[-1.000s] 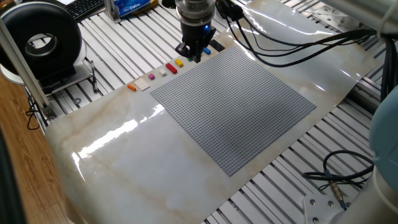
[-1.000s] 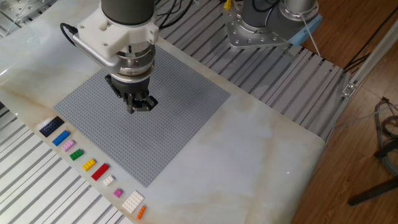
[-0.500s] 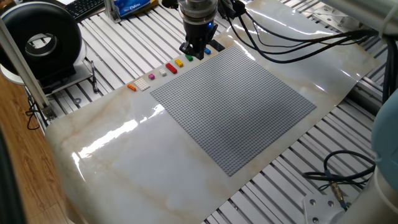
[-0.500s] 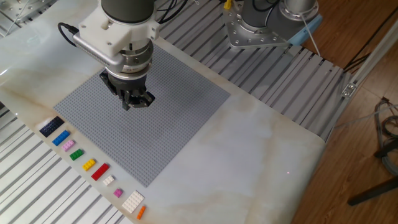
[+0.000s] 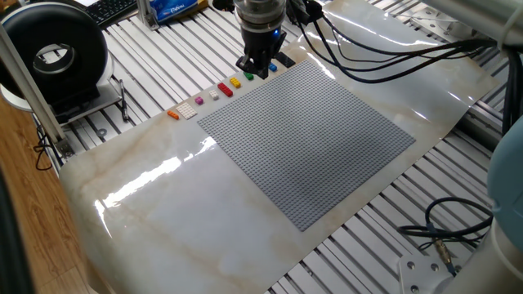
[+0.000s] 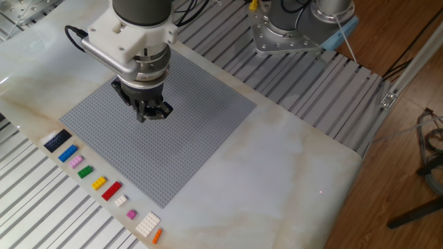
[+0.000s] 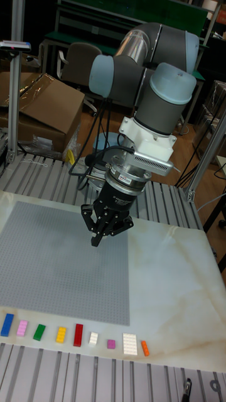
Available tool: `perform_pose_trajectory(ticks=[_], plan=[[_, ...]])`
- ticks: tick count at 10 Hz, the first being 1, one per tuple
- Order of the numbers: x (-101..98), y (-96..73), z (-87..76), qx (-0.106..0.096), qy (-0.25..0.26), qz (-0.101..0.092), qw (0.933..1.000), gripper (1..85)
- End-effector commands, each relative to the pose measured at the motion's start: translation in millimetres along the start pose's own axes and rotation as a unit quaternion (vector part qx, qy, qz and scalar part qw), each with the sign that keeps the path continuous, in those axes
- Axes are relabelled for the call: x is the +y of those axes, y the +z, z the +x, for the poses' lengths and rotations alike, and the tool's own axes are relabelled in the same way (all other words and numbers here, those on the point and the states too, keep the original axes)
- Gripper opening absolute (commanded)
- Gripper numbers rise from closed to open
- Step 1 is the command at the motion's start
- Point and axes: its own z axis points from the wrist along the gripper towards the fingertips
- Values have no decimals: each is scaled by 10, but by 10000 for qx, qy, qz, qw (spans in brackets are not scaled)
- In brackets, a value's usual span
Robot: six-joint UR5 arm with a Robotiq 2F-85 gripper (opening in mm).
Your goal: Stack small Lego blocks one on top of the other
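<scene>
Grey studded baseplate (image 5: 306,139) fills the middle of a pale marble table (image 5: 163,212) in one fixed view. The gripper (image 5: 259,72) hangs over the plate's far left corner, with the blue brick (image 5: 273,67) and black brick (image 5: 285,60) in sight beside it.

In the other fixed view, the gripper (image 6: 151,115) hovers above the baseplate (image 6: 194,117), holding nothing, well apart from the row of bricks along the near left edge. The black brick (image 6: 57,140) lies at the far end of the row, the blue brick (image 6: 67,153) just beside it, and the small pink-purple brick (image 6: 131,215) near the other end.

In the tall fixed view, the gripper (image 7: 100,233) points down with its fingers together (empty). The row runs along the near edge of the baseplate (image 7: 50,276): blue brick (image 7: 7,324) far left, pink-purple brick (image 7: 111,343) towards the right.
</scene>
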Motion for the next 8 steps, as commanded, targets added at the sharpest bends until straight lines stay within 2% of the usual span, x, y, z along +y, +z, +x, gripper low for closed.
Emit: perform_pose_trajectory(ticks=[1, 5, 8], plan=[[11, -34, 69, 119, 83, -70, 9999, 10], [137, -86, 98, 237, 341, -251, 9988, 10], [158, -80, 72, 255, 346, -214, 9988, 10]])
